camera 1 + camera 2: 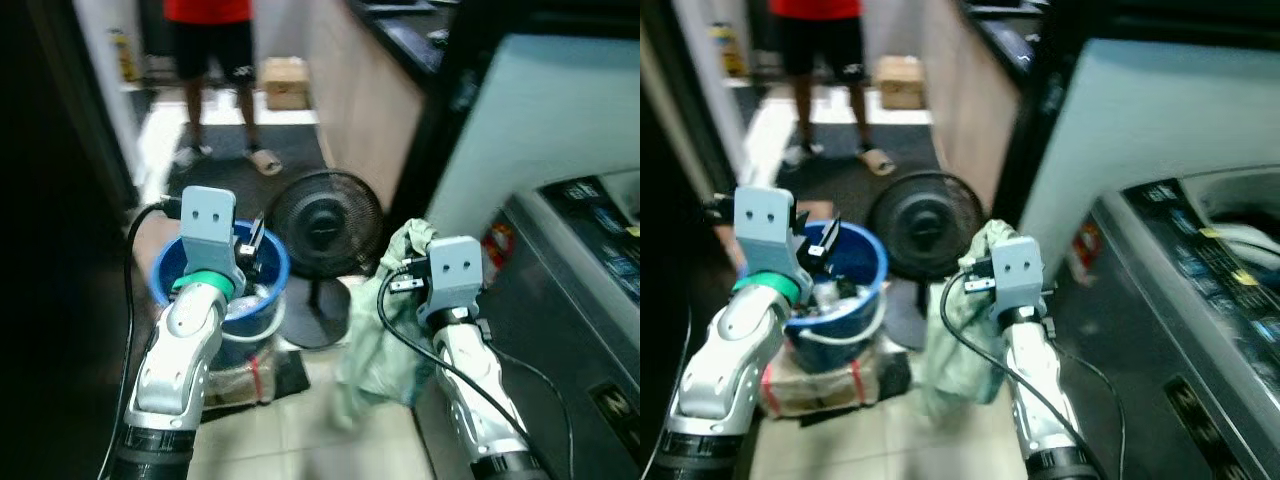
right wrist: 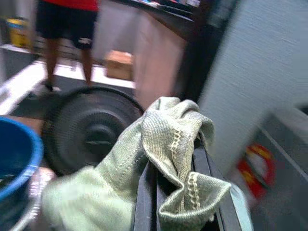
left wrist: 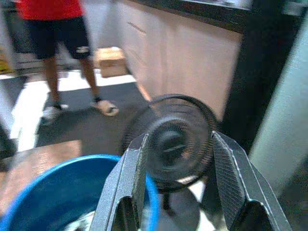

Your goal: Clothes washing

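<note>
- My right gripper (image 2: pixel 175 192) has its jaws clenched on a pale green stitched cloth (image 2: pixel 159 144), which hangs beside the grey washing machine (image 1: pixel 590 300).
- My left gripper (image 3: pixel 183 187), jaws released and holding nothing, hovers over the round blue plastic bucket (image 1: pixel 270 262) on the floor.
- Behind stands a black round floor fan (image 1: pixel 325 222).
- Farthest off I see a person's legs (image 1: pixel 215 90) in black shorts.

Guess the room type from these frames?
Likely a home laundry or utility corner off a kitchen. A grey top-loading washing machine stands on the robot's right, a blue plastic bucket and a black floor fan sit on the pale tiled floor, and the right gripper holds a green cloth.
</note>
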`<state>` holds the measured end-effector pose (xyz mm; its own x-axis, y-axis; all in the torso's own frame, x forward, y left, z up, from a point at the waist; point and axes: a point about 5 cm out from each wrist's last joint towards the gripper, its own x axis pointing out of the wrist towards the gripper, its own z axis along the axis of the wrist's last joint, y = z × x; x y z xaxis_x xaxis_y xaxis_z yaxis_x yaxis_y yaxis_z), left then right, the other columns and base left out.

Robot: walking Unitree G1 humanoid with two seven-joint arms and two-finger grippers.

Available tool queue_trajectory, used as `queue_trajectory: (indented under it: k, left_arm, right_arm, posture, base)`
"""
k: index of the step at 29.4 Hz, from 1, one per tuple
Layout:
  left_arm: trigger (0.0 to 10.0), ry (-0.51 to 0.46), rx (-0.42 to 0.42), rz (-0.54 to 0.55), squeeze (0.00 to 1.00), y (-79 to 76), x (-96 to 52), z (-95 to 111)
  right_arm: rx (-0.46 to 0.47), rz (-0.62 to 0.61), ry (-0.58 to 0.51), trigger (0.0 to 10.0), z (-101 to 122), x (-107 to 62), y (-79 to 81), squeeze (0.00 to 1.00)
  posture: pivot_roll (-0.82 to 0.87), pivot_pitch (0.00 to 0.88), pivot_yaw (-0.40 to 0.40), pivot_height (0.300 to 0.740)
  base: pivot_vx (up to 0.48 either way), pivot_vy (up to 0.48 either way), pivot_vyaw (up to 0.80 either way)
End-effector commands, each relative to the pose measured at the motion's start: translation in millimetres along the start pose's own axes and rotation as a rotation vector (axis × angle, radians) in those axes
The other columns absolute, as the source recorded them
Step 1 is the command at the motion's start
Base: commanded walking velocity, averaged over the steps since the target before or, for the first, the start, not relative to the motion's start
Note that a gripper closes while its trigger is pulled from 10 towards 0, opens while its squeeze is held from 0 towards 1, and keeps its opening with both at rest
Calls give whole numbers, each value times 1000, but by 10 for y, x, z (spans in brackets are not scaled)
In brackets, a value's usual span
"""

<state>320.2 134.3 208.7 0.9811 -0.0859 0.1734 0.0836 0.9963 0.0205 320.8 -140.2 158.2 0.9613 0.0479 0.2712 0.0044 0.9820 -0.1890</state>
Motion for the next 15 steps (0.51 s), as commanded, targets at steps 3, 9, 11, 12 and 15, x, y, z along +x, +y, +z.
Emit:
queue_trajectory:
  k: [3,9,11,12,15]
  left_arm:
    - [10000,4,-4,-9,0,-13,-10,0]
    - [10000,0,-1,-10,0,-16,0,16]
    - [10000,-38,27,-22,0,-23,20,102]
    - [10000,-38,27,-22,0,-23,20,102]
    - [10000,-75,52,-31,0,-24,36,192]
  right_arm:
    - [17,-8,6,10000,-24,-22,-16,0]
    - [22,-10,2,10000,-9,-15,-20,0]
    - [37,-21,-27,10000,67,18,-37,0]
    - [37,-21,-27,10000,67,18,-37,0]
    - [57,-37,-57,10000,152,51,-63,0]
  posture:
    - [88,52,6,740]
    - [89,53,8,740]
    - [89,53,8,740]
    - [89,53,8,740]
    - [89,53,8,740]
  base:
    - [0,0,-800]
    - [0,0,-800]
    - [0,0,-800]
    - [0,0,-800]
    - [0,0,-800]
